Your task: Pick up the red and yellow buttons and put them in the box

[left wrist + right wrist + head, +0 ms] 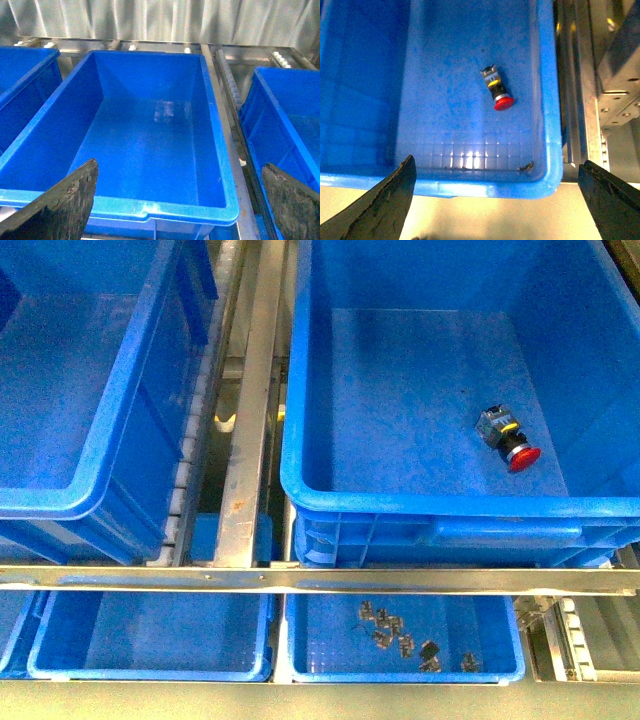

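Jaws on both arms gape empty; one red button (508, 438) lies in the right box (430, 505), so I judge another must be found next.

An industrial parts-sorting station: blue plastic bins (430, 502) on a steel rack (300, 578) with roller tracks (185, 475), a shallow tray (400, 677) of small metal parts (400, 635), and a corrugated metal wall (160, 20).

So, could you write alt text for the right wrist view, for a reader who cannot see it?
One red button lies on its side on the floor of a blue box, close to a wall. The right gripper hangs open over the box's rim, its dark fingers wide apart, holding nothing.
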{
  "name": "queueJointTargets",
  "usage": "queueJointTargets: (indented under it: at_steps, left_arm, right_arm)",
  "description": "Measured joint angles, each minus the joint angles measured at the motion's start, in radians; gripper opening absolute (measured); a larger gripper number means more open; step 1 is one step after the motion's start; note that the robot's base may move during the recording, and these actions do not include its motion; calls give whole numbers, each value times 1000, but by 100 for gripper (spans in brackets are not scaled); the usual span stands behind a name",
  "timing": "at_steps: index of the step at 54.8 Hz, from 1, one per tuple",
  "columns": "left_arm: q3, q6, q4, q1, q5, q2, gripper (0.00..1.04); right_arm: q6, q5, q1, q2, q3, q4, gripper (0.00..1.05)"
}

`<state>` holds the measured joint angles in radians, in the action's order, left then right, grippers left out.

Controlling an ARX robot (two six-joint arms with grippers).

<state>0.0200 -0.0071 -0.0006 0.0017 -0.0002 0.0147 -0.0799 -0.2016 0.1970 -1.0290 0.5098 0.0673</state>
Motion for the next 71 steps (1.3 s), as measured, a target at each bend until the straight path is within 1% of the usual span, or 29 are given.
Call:
queueJointTargets:
  at_steps: [1, 2, 5, 6, 8, 10, 11, 13, 16, 19, 24, 25, 27, 29, 34, 41, 43, 46, 71]
  left_arm:
    - [0, 0, 0, 0, 0, 0, 97]
    - [0, 0, 0, 0, 0, 0, 97]
    - [0, 0, 0, 0, 0, 0, 97]
    - [0, 0, 0, 0, 0, 0, 97]
    - [0, 0, 0, 0, 0, 0, 97]
    - [0, 0, 0, 0, 0, 0, 97]
    - [0, 0, 0, 0, 0, 0, 97]
    - [0, 0, 0, 0, 0, 0, 97]
    - [0, 0, 0, 0, 0, 0, 97]
    - [0, 0, 0, 0, 0, 0, 97]
    - [0, 0, 0, 0, 0, 0, 97]
    - [0, 0, 0, 0, 0, 0, 97]
    - [0, 0, 0, 0, 0, 0, 97]
    - [0, 0, 0, 0, 0, 0, 97]
    - [0, 0, 0, 0, 0, 0, 97]
    - [0, 0, 0, 0, 0, 0, 97]
    - [0, 0, 0, 0, 0, 0, 97]
    - [0, 0, 0, 0, 0, 0, 97]
    - [0, 0, 0, 0, 0, 0, 97]
  right_arm:
    - [-6, 1, 1, 9, -1, -4, 98]
    - [-4, 7, 0, 10, -18, -56, 96]
    - [38, 31, -15, 28, -171, -467, 82]
    - [46, 38, -23, 32, -216, -563, 77]
    - [55, 45, -37, 47, -277, -691, 69]
    - [58, 51, -46, 64, -301, -745, 64]
    - [62, 58, -53, 87, -315, -772, 59]
    - [69, 77, -66, 135, -332, -781, 48]
    - [70, 93, -78, 176, -357, -773, 36]
    - [71, 101, -88, 196, -375, -759, 28]
    - [74, 117, -108, 250, -409, -727, 10]
    - [73, 126, -114, 257, -411, -723, 9]
    - [74, 180, -148, 283, -420, -708, 3]
    - [76, 192, -171, 309, -428, -694, 4]
    - [76, 194, -193, 362, -443, -658, 4]
    - [76, 202, -193, 439, -467, -604, 4]
    - [76, 201, -193, 444, -487, -632, 4]
    - [76, 203, -194, 458, -488, -629, 4]
    - [76, 202, -195, 720, -488, -379, 4]
